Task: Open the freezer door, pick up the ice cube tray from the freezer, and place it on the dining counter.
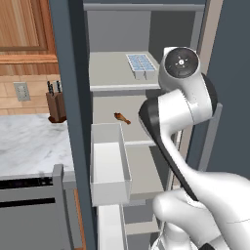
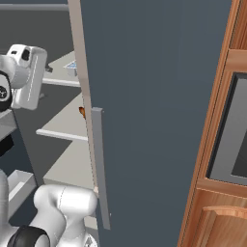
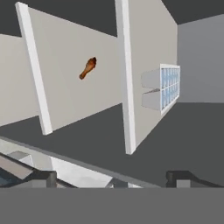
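Ice cube tray (image 1: 141, 66) on an upper freezer shelf (image 1: 114, 73), right side, untouched.

Freezer door (image 1: 68, 122) stands open, white bins (image 1: 110, 168) on its inner face. A small brown food item (image 1: 122, 117) lies on the shelf below the tray. Gripper (image 3: 109, 177) hangs in front of the shelves, fingers spread wide, holding nothing, apart from the tray. Knife block (image 1: 56, 105) on marble worktop (image 1: 29, 141) at left.

Both base views look forward into the freezer (image 1: 146, 97) from either side; the hand view (rolled, seemingly sideways) faces its shelves close.
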Motion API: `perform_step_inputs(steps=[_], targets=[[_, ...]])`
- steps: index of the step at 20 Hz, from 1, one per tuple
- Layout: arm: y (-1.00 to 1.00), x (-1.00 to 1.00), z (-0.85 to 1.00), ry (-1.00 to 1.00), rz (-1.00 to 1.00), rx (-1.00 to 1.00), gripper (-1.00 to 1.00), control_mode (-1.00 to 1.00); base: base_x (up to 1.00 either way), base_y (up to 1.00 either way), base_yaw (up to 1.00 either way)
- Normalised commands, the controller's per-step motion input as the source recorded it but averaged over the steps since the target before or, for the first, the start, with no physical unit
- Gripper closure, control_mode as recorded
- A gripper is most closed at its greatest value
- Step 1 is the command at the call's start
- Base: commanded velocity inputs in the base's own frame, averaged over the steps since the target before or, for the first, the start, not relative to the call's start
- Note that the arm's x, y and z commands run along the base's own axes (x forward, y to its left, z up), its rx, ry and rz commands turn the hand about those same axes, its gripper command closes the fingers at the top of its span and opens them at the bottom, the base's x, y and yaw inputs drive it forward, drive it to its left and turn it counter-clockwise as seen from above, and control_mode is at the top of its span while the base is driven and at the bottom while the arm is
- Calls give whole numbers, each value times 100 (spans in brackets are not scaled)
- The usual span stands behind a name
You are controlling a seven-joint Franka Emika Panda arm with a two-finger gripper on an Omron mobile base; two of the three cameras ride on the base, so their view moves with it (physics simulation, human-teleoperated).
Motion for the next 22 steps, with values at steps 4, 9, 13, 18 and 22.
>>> perform_step_inputs(steps=[4,9,13,18,22], targets=[[5,56,4,1,0,0,-100,-100,0,0,0],[0,61,10,1,0,0,-100,-100,0,0,0],[0,69,0,4,0,0,-100,-100,0,0,0],[0,64,-1,6,0,0,-100,-100,0,0,0],[0,41,0,4,0,0,-100,-100,0,0,0]])
